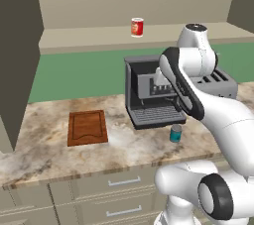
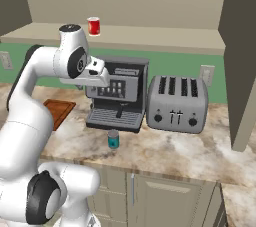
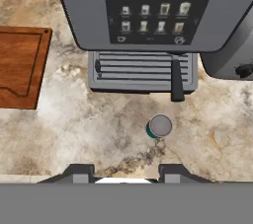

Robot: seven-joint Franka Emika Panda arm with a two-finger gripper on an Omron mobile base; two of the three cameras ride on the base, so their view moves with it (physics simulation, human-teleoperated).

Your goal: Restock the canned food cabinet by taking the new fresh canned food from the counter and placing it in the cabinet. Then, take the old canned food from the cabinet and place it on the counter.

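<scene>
1. We see our claw (image 3: 126, 171) from the hand view as two dark fingertips at the bottom of the picture, with nothing between them. We take it as open and holding nothing.
2. The claw hangs high over the surface (image 3: 89, 129) and looks almost straight down at it, in front of the coffee machine (image 3: 148, 16).
3. Just ahead of the fingertips, and a little toward the right-hand one, stands the new fresh canned food (image 3: 159, 126). We see its round top face on, so it stands upright and its long axis runs along our line of sight.
4. This is the relation the coming move turns on, as we judge it: the can lies below and slightly forward and to the right of the claw, so we must shift over it and come down around its sides.
5. In the base views the teal can (image 1: 175, 133) stands on the surface just in front of the coffee machine's drip tray, apart from it, and near the surface's front edge.
6. Farther out, the cutting board (image 1: 88, 127) lies well to the left, and the toaster (image 2: 177, 103) stands just beside the coffee machine.
7. The old canned food (image 1: 137, 27) stands upright on the shelf floor of the cabinet (image 1: 89, 38), above and behind the machine.
8. We judge neither half of the swap is done yet.
</scene>
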